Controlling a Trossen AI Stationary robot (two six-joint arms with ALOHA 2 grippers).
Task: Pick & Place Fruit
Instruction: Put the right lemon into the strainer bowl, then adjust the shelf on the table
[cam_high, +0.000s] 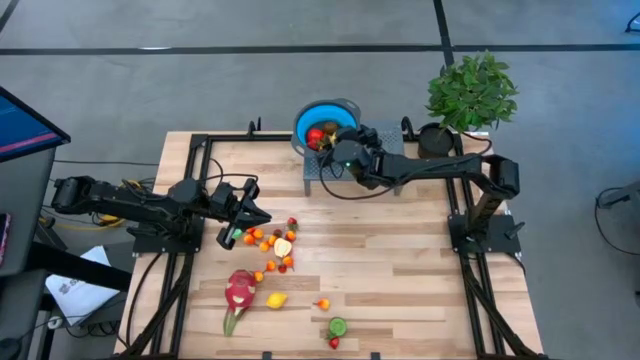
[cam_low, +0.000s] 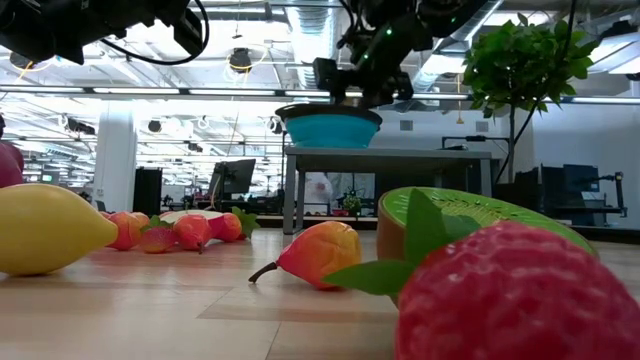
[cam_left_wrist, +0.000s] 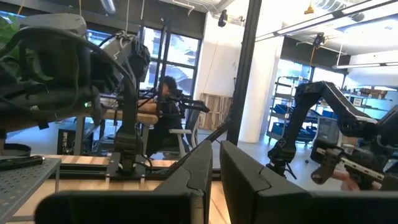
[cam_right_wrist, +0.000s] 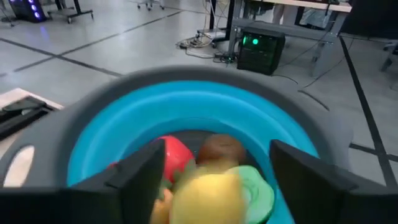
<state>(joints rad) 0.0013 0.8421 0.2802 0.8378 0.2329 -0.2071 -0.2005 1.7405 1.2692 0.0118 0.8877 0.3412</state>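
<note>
Plastic-looking toy fruit is mostly scattered on the wooden table (cam_high: 400, 250) around 7 o'clock: dragon fruit (cam_high: 239, 290), a lemon (cam_high: 276, 299), and small orange pieces (cam_high: 268, 243) right by the left gripper (cam_high: 243, 215), whose fingers are pinched shut on nothing visible. Over at 12 o'clock the right gripper (cam_high: 330, 148) hangs over the blue bowl (cam_high: 345, 108) with fingers spread, a yellow fruit (cam_right_wrist: 208, 199) between them. They look light, hard and a bit slippery, so pinching across the middle seems best.

I work in a robotics lab: wooden table (cam_high: 400, 270) on a black frame, grey concrete floor (cam_high: 250, 90) with taped lines, open ceiling ducts (cam_low: 310, 25), monitors (cam_low: 232, 180), storage shelves (cam_left_wrist: 283, 99).
</note>
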